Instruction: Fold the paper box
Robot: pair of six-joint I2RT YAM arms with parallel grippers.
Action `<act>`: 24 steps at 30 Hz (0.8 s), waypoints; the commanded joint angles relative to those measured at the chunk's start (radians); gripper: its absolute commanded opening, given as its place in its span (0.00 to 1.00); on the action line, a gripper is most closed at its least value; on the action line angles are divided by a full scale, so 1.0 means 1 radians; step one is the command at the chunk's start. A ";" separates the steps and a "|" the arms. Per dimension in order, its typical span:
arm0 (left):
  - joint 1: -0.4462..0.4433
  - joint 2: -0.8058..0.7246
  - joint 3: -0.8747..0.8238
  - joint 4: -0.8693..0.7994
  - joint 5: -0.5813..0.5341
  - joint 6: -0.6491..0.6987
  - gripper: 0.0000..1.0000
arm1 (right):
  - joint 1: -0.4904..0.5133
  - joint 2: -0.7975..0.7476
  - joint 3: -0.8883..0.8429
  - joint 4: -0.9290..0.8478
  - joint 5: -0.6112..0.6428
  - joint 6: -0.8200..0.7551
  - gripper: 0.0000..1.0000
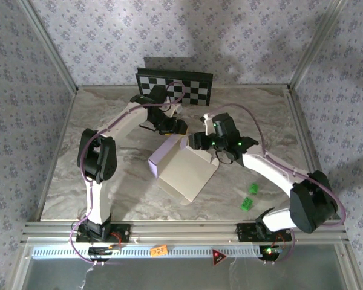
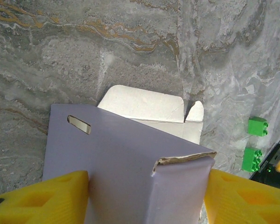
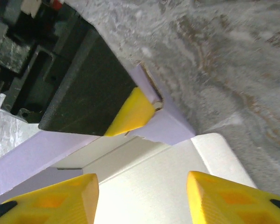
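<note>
Since my left gripper [image 2: 148, 191] is clamped on the upright lavender wall of the thin cardboard paper box [image 1: 187, 172], just in front of the black-and-white checkerboard panel [image 1: 175, 83], I judge my right gripper [image 3: 142, 196], jaws apart over the cream face, nearer the next flap.

A marble-patterned grey bench [image 1: 109, 127] carries everything. At its far edge a black-and-white checkerboard [image 1: 175, 84] leans against the wall [image 1: 169, 30], which has pale floral wallpaper. Two green bricks lie near each other on the right side of the bench, one [image 1: 253, 189] a little farther than the other [image 1: 247, 203]. A metal rail [image 1: 187, 230] runs along the near edge; below it there are an orange tag [image 1: 159, 249] and a red triangle [image 1: 218, 257].
</note>
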 commanded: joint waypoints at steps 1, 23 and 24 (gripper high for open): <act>-0.006 0.022 0.012 -0.084 -0.045 0.025 0.63 | -0.051 0.012 -0.037 -0.038 0.040 -0.093 0.57; -0.007 0.026 -0.011 -0.089 -0.001 0.042 0.62 | -0.126 0.516 0.052 0.546 -0.436 -0.382 0.57; -0.007 0.027 -0.012 -0.091 0.001 0.043 0.62 | -0.136 0.522 0.060 0.561 -0.445 -0.382 0.56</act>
